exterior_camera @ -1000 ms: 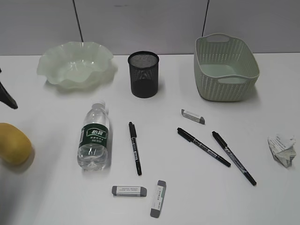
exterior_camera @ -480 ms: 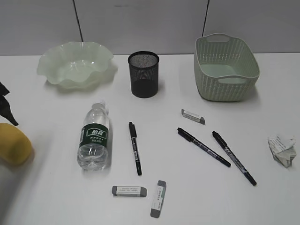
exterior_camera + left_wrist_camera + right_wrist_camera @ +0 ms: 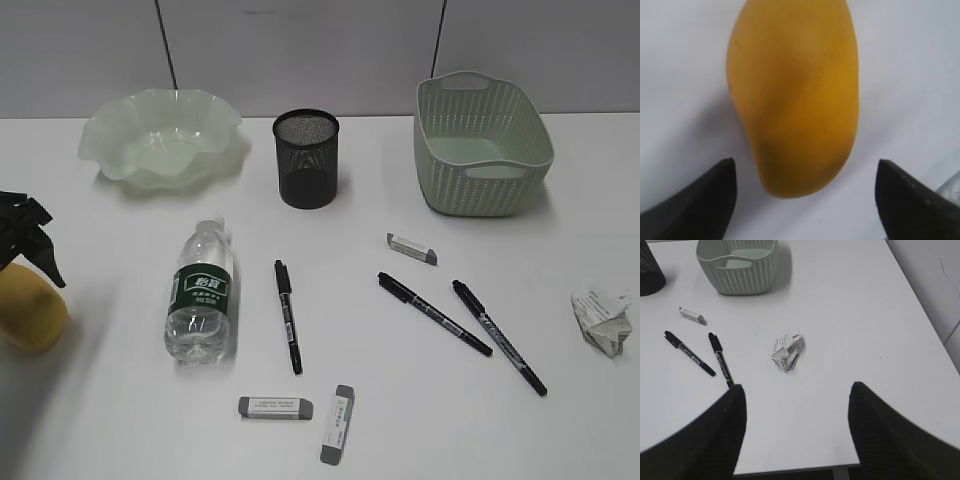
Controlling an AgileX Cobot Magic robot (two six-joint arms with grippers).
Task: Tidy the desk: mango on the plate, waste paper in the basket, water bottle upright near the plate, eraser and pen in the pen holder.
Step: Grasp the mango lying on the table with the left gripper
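Left gripper (image 3: 805, 200) hangs directly over the mango (image 3: 795, 95) at the far left edge of the desk (image 3: 120, 420), jaws spread wide to either side of the fruit's near end and touching nothing. Judged step in hand: the approach to grasp the mango, nothing yet lifted. Next move would call for a descent until the fingers flank the fruit's sides, then a firm close across its narrower width, since the smooth skin may slip. Plate (image 3: 160, 135) stands empty at the back left, well apart from the mango. Water bottle (image 3: 202, 295) lies on its side in front of the plate. Pen holder (image 3: 307, 158) stands empty at the back centre; three pens and three erasers lie scattered on the desk before it. Basket (image 3: 482, 145) stands empty at the back right. Waste paper (image 3: 788, 352) lies at the right, and the right gripper (image 3: 797, 432) hovers short of it, jaws apart and empty.
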